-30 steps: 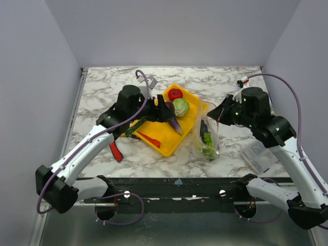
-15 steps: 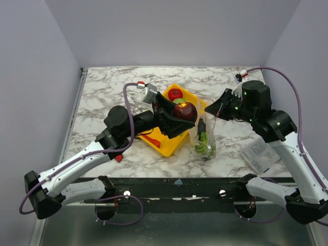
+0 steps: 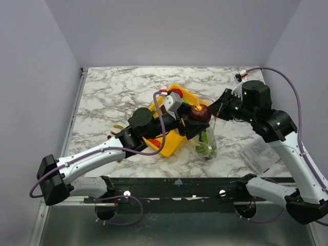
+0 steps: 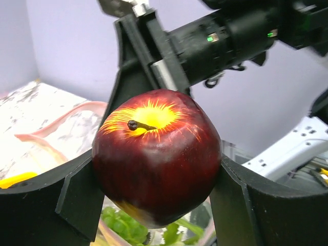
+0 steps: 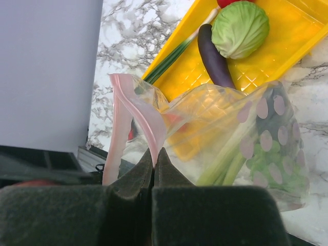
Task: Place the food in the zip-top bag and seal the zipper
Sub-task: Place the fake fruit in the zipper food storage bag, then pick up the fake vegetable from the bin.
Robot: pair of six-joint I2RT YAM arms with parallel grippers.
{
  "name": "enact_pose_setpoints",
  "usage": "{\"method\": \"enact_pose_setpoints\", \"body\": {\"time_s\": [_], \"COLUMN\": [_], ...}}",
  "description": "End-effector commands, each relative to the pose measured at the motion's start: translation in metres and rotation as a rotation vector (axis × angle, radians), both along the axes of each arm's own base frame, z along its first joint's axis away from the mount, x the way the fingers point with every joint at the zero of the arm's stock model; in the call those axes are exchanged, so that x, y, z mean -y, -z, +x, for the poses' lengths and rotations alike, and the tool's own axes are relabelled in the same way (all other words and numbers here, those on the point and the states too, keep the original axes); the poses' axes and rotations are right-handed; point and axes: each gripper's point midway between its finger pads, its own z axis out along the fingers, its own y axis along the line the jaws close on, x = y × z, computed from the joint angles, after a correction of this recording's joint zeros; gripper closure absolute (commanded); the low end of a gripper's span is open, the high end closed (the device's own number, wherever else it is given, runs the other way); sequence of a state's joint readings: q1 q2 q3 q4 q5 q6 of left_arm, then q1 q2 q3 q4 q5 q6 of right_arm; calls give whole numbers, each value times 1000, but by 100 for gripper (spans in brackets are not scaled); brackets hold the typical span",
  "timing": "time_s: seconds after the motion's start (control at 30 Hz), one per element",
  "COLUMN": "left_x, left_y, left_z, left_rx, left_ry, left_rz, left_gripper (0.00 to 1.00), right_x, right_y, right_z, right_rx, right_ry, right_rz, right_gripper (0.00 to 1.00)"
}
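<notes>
The apple (image 4: 156,156), dark red with a yellow patch round the stem, is clamped between the fingers of the left gripper (image 4: 154,177), jaws spread wide against its sides. Directly below that gripper is the open mouth of the zip-top bag (image 5: 230,133), with green produce (image 4: 123,228) lying inside. The zipper (image 5: 148,118), a pink strip, is pinched in the right gripper (image 5: 154,160), jaws fully together on it; the bag stands upright from that hold. Beyond the right gripper, past the bag, a yellow tray (image 5: 302,36) holds cabbage (image 5: 240,28), eggplant (image 5: 214,56) and green onions (image 5: 171,59). A marble-pattern table (image 3: 113,87) lies under all
</notes>
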State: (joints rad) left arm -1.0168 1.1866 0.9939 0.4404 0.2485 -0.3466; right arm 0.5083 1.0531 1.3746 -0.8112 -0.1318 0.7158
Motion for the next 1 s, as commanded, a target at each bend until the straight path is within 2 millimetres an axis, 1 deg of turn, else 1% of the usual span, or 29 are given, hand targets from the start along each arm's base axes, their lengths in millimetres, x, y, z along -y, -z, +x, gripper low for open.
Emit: {"method": "enact_pose_setpoints", "body": {"time_s": [0.0, 0.07, 0.1, 0.2, 0.23, 0.33, 0.4, 0.53, 0.6, 0.7, 0.83, 0.97], "left_x": [-2, -7, -7, -11, -16, -27, -32, -53, -65, -83, -105, -121], "left_y": [-2, 9, 13, 19, 20, 18, 14, 11, 15, 33, 74, 116], "left_z": [31, 43, 44, 43, 46, 41, 31, 25, 28, 37, 59, 81], "left_rx": [5, -35, -37, -74, -99, -133, -155, -219, -277, -404, -532, -635], "left_ry": [-164, -233, -238, -243, -268, -260, -217, -204, -206, -214, -303, -421], "left_rz": [18, 62, 87, 129, 129, 122, 110, 102, 107, 125, 154, 188], "left_gripper": [22, 5, 2, 1, 1, 2, 1, 2, 3, 4, 6, 6], "right_x": [-4, -4, -3, -3, -3, -4, -3, -2, -1, 0, 2, 3], "right_y": [-21, -21, -21, -19, -18, -17, -17, -16, -16, -13, -12, -10], "right_z": [-1, -2, -2, -1, -1, -1, -1, -2, -2, -3, -5, -6], "right_rx": [50, 51, 52, 51, 50, 49, 49, 49, 48, 45, 44, 41], "right_ry": [-23, -21, -19, -18, -18, -24, -20, -17, -12, -13, -10, -6], "right_rz": [53, 50, 48, 42, 43, 44, 42, 37, 34, 28, 26, 19], "right_gripper": [99, 99, 99, 99, 99, 99, 99, 99, 99, 99, 99, 99]}}
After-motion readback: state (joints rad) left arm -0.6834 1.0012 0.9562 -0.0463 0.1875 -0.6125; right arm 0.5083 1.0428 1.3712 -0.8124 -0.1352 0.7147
